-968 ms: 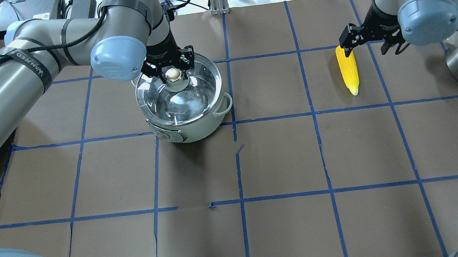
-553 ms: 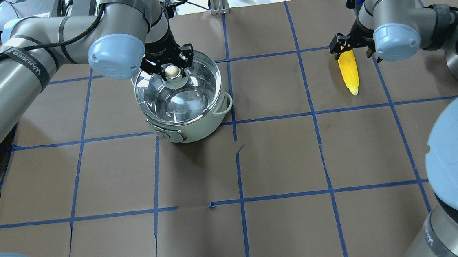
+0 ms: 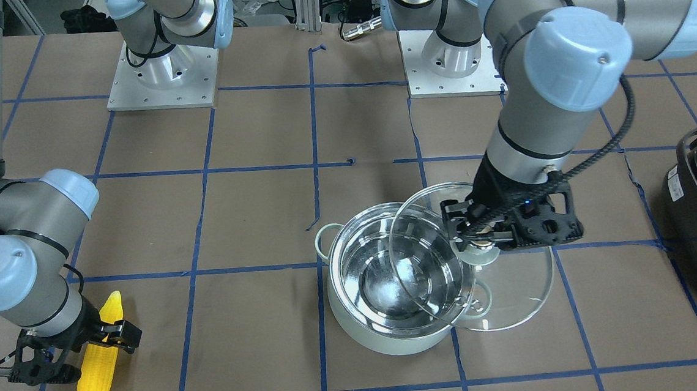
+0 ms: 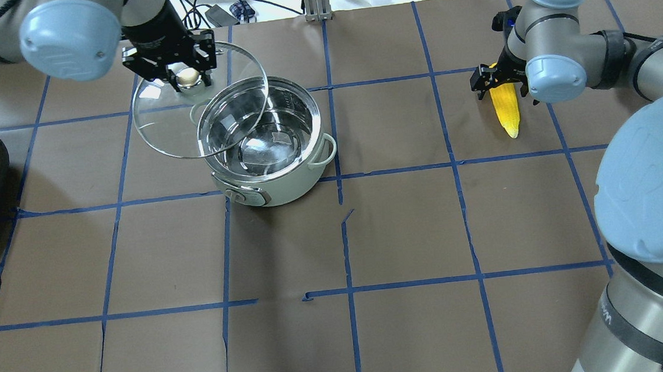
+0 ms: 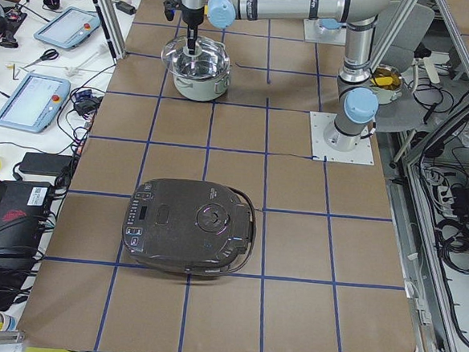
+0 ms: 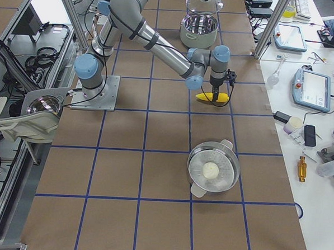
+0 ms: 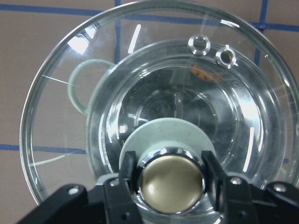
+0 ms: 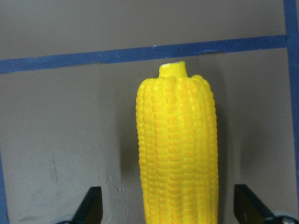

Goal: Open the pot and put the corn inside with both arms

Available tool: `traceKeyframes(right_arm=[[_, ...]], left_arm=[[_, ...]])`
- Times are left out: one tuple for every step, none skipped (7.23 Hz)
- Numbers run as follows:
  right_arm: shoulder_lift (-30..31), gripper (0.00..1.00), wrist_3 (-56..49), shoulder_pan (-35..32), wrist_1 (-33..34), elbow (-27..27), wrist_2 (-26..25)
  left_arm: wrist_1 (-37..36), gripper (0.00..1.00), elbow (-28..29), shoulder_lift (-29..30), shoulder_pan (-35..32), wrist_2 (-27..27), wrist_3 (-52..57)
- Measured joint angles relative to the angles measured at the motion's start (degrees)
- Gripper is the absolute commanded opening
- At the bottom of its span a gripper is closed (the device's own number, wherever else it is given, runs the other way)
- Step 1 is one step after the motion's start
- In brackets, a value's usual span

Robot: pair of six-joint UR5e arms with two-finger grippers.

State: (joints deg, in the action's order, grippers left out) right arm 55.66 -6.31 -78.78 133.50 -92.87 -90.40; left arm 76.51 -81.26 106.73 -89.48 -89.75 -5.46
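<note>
- While the left tool holds the glass lid up by its brass knob, beside the open pot, the corn lies on the tabletop, well apart.
- Right tool is wide, with a finger on each side of the corn.
- Corn looks light, hard and bumpy; grab it across the middle.

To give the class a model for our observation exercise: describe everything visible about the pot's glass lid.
The lid is a round clear-glass disc with two small ringed vent holes and a brass-coloured knob on a pale mint base. The left end effector is shut on the knob, holding the lid above the pot, shifted toward the robot's left.
</note>
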Motion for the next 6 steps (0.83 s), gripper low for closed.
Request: traceKeyframes(right_arm=[[-0.44, 0.00, 0.00, 0.01, -0.04, -0.12, -0.28], [-0.48, 0.00, -0.04, 0.02, -0.28, 0.03, -0.59], [-0.37, 0.00, -0.03, 0.02, -0.43, 0.30, -0.79], [0.13, 0.00, -0.02, 0.02, -0.51, 0.61, -0.81], [1.45, 0.00, 0.00, -0.19, -0.86, 0.94, -0.56], [3.61, 0.00, 0.33, -1.49, -2.53, 2.04, -0.01]], left_arm=[[0.20, 0.05, -0.32, -0.07, 3.92, 0.11, 3.11], [0.02, 0.05, -0.83, 0.37, 8.13, 0.38, 7.26], [-0.56, 0.05, -2.04, 1.07, 12.03, 0.52, 11.32], [-2.89, 0.05, -4.43, 1.97, 15.25, 0.62, 14.48], [-6.94, 0.05, -7.48, 3.07, 17.81, 0.61, 17.22], [-10.76, 0.04, -10.51, 4.15, 20.19, 0.60, 20.25]])
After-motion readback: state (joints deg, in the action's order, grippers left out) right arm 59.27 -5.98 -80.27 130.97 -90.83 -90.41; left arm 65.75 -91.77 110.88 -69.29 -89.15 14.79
